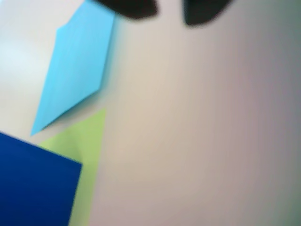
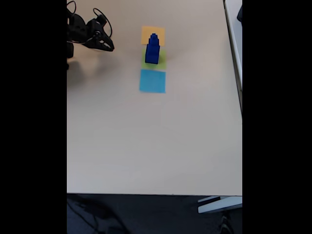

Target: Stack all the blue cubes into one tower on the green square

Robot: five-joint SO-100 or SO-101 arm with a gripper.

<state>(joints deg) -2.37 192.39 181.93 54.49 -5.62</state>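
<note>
Looking like an office or lab, a plain beige table (image 2: 146, 141) taking up the fixed view, a dark floor (image 2: 146, 214) showing below its edge, a second desk's edge (image 2: 235, 29) sitting alongside

A light-blue paper square (image 2: 152, 81) and an orange-yellow paper square (image 2: 153, 34) are lying apart on the beige table (image 2: 156, 141)
</note>
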